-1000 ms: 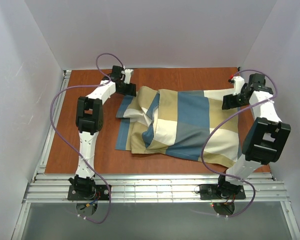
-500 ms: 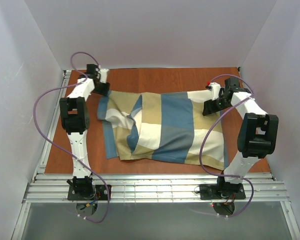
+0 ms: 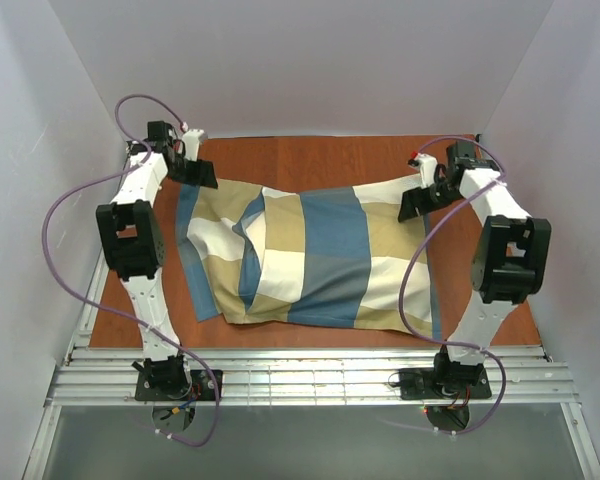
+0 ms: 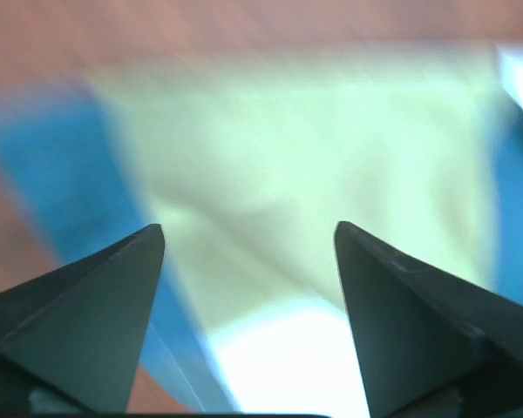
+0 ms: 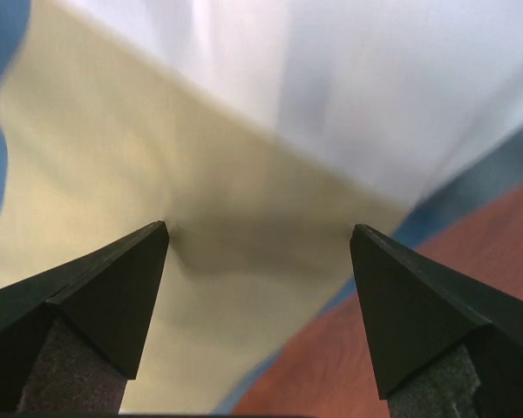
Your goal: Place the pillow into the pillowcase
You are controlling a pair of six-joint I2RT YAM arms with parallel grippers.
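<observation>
Table (image 3: 310, 160): reddish-brown wood-grain top, matte, showing along the far edge and at both near corners. 3 plain white walls box it in: back wall (image 3: 300, 60), left wall (image 3: 30, 220), right wall (image 3: 580, 140). Near edge: a band of silver slotted rails (image 3: 310, 378) runs the full width. 1 more silver side rail (image 3: 98, 280) lies along the table's left edge, beside the left wall. Below the rails sits a grey strip (image 3: 310, 445); surface type unclear. Wrist views show the same brown top, blurred.
</observation>
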